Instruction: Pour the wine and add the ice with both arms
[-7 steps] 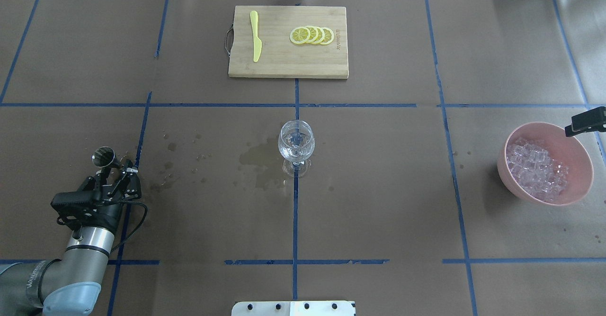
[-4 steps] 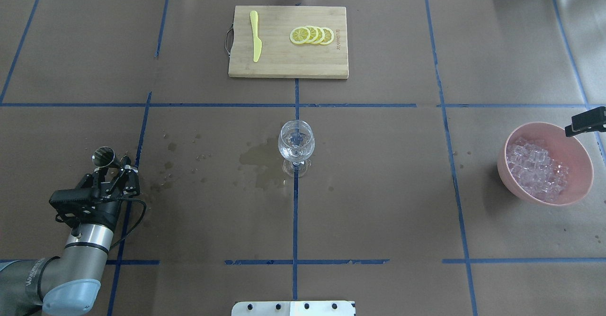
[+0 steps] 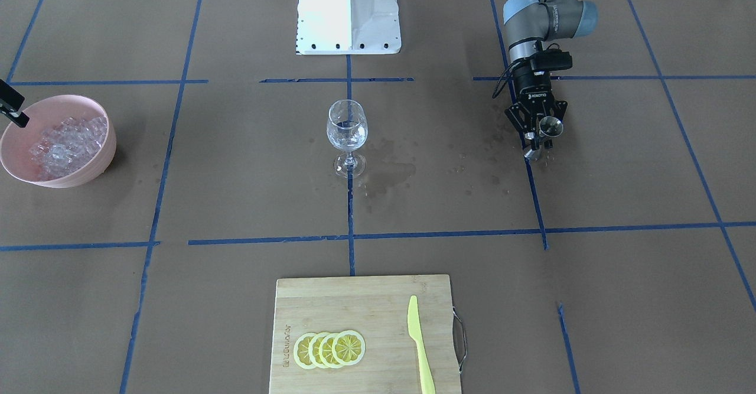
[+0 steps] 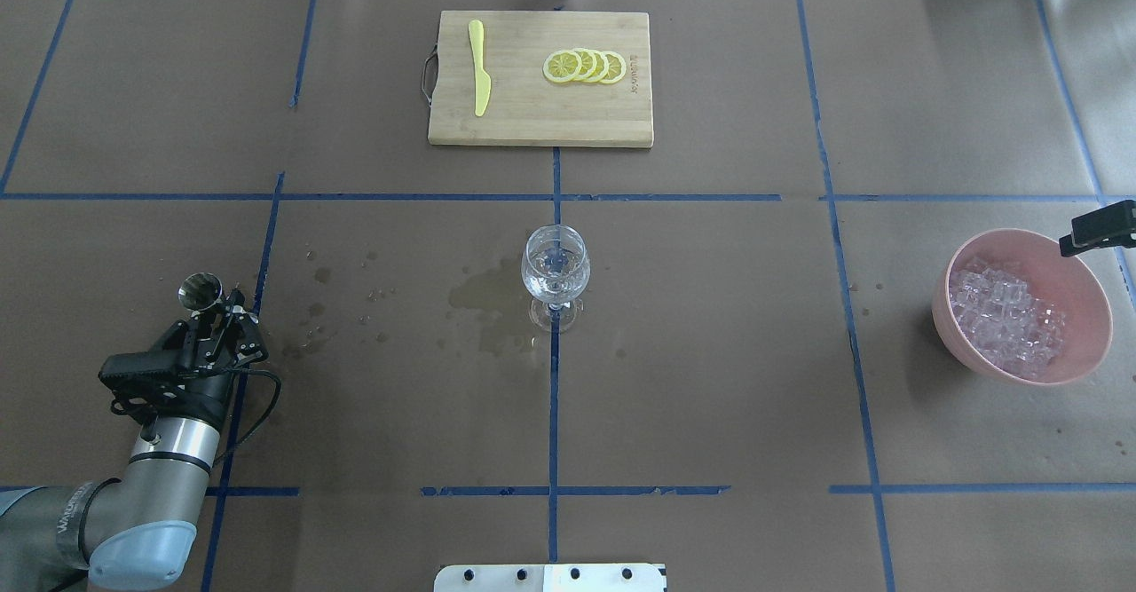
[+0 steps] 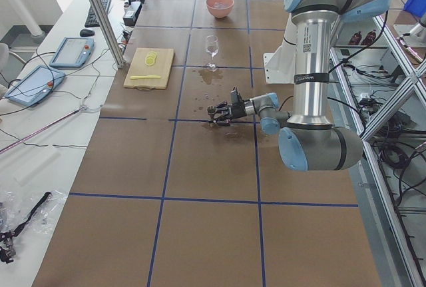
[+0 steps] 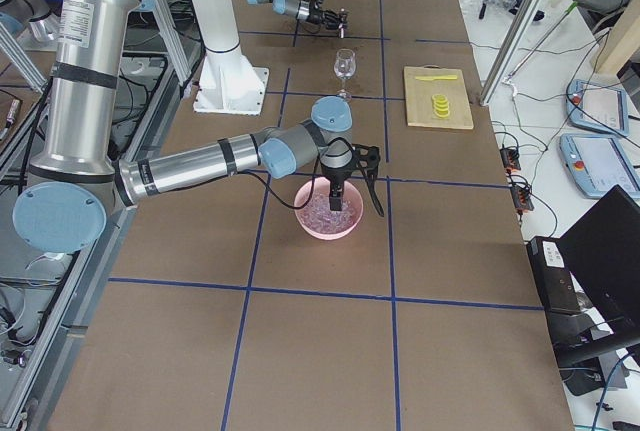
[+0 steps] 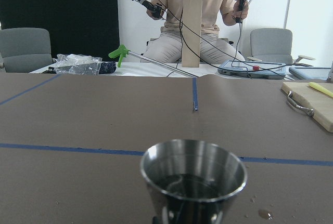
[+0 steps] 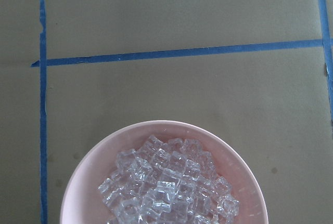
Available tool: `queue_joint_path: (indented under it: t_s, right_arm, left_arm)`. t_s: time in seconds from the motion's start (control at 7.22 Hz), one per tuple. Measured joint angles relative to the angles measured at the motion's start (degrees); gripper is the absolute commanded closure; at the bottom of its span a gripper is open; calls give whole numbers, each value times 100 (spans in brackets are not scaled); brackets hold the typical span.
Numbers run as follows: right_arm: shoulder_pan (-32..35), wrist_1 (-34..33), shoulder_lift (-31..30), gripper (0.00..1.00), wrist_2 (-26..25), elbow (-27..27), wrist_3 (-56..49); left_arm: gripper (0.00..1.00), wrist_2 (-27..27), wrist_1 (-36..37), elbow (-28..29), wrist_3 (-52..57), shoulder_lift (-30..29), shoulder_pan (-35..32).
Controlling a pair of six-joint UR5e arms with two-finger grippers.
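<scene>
Two hazards: slopping dregs from jigger (image 4: pixel 200 289) between closing jaws of left gripper (image 4: pixel 222 310) (paper (image 4: pixel 710 352) already spotted); fumbling slick ice (image 4: pixel 1003 321), heaped in bowl (image 4: pixel 1078 308) under right gripper (image 6: pixel 342 203) (jaws open), short of glass (image 4: pixel 556 264).

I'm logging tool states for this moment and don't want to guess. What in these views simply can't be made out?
- The right tool: the frame edge cuts it off in the overhead and front views. Only the right side view shows it to be open.
- The metal cup: the left wrist view's bottom edge cuts off its lower part, and reflections mask how full it is.
- The wine glass: its fill level is too small and clear to read.
</scene>
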Motion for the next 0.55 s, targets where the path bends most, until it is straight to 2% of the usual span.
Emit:
queue_joint_path:
  t_s: [0.55]
  right_arm:
    - [0, 0, 8, 0, 7, -1, 2]
  left_arm:
    - [100, 3, -5, -421, 75, -3, -104]
